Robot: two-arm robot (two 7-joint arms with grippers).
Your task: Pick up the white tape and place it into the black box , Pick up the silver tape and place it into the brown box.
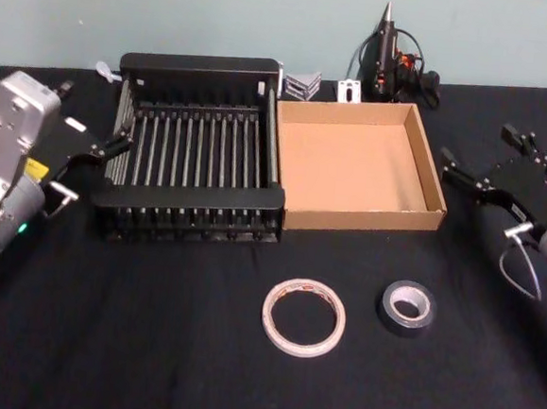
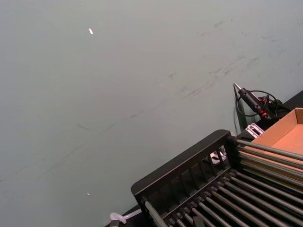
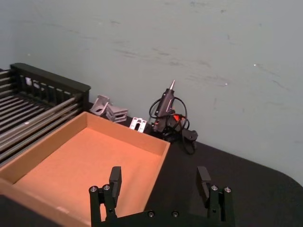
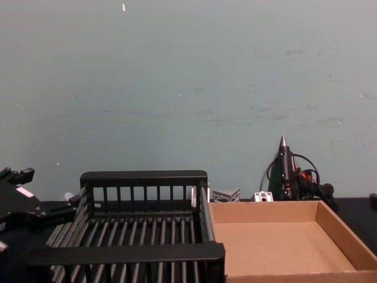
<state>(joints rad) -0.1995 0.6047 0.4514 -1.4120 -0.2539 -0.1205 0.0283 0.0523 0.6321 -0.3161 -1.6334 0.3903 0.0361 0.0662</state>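
The white tape (image 1: 303, 317) lies flat on the black surface (image 1: 149, 346) toward the near edge, roughly at mid-width. The silver tape (image 1: 407, 306) lies just beside it on the right, apart from it and slightly farther from the near edge.

Behind both tapes, two containers stand side by side with their adjacent walls touching. The black box (image 1: 194, 196) is on the left; its slatted bottom holds nothing. The brown box (image 1: 427, 182) is on the right; its floor is bare.

At the far edge of the surface, a glue gun (image 1: 388, 54) with a coiled cord stands upright against the wall. A small white bracket (image 1: 349, 91) and grey metal parts (image 1: 302, 84) lie beside it, behind the seam between the two boxes.

The left tool (image 1: 108, 144) hovers at the left wall of the black box, fingers spread wide. The right tool (image 3: 160, 181) hovers off the right wall of the brown box, fingers (image 3: 115, 179) spread wide and holding nothing.
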